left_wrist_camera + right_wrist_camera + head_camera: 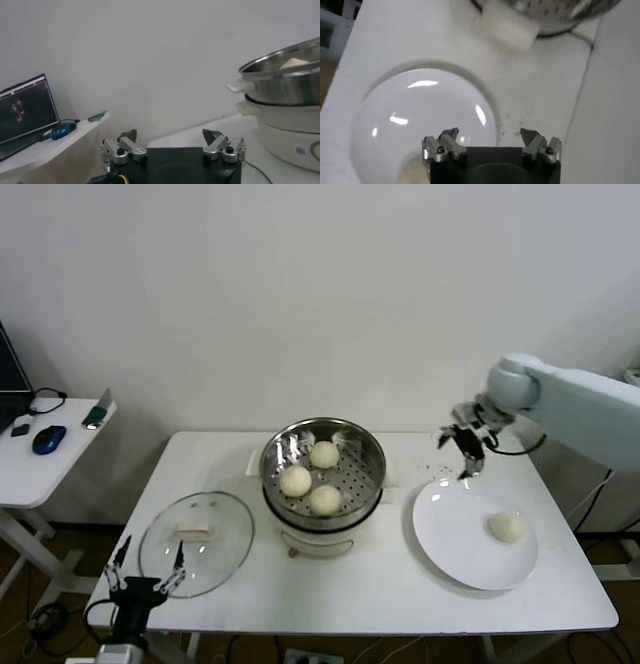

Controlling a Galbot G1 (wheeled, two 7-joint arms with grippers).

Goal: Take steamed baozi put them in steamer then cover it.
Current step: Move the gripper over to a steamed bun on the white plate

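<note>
The steamer [322,446] stands at the table's middle on its white cooker base and holds three baozi [295,480]. A fourth baozi [506,527] lies on the white plate [455,524] to the right. The glass cover [225,534] lies flat on the table left of the steamer. My right gripper [462,459] is open and empty above the plate's far edge. In the right wrist view the right gripper [490,135] is over the plate [420,115], with the baozi [412,172] partly showing. My left gripper [152,548] is open and empty at the cover's near edge; the left wrist view shows the left gripper [171,136] facing the wall, with the steamer [285,82] off to the right.
A white side table [60,459] at the far left holds a blue mouse [48,439] and a laptop [25,112]. The wall stands close behind the table. The steamer's white side handle [507,27] lies just left of the plate.
</note>
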